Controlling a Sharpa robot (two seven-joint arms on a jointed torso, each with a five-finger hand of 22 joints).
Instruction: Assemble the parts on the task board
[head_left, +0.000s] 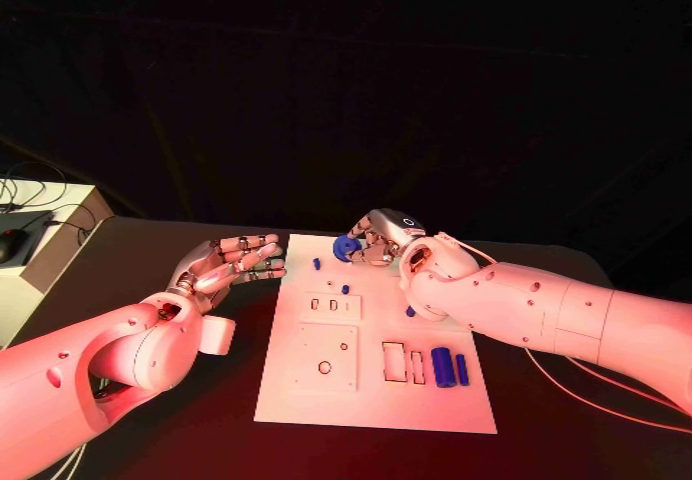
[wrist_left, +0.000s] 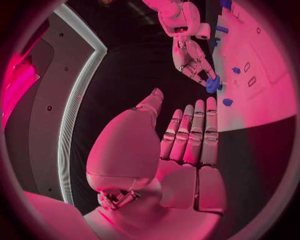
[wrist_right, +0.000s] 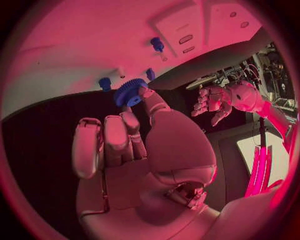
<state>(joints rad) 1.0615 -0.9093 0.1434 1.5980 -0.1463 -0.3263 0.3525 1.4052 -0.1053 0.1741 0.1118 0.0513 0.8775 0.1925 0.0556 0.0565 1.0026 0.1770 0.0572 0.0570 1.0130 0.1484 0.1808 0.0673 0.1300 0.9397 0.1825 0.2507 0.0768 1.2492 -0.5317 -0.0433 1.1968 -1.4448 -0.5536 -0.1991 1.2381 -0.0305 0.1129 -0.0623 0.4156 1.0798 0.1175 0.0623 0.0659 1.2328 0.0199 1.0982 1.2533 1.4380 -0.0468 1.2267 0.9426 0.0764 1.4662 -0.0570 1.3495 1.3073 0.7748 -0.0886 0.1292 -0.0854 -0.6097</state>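
Blue gear (head_left: 346, 248) pinched in our right hand (head_left: 387, 240) hovers at the task board's (head_left: 310, 395) twelve o'clock edge, pegs (head_left: 317, 264) toward six; left hand (head_left: 235, 263) idles, fingers spread.

On my left I see a pale side table (head_left: 65, 225) just beside the black table (head_left: 144, 260), with a dark mouse (head_left: 15, 240) on it (cables (head_left: 36, 185) trail behind it).
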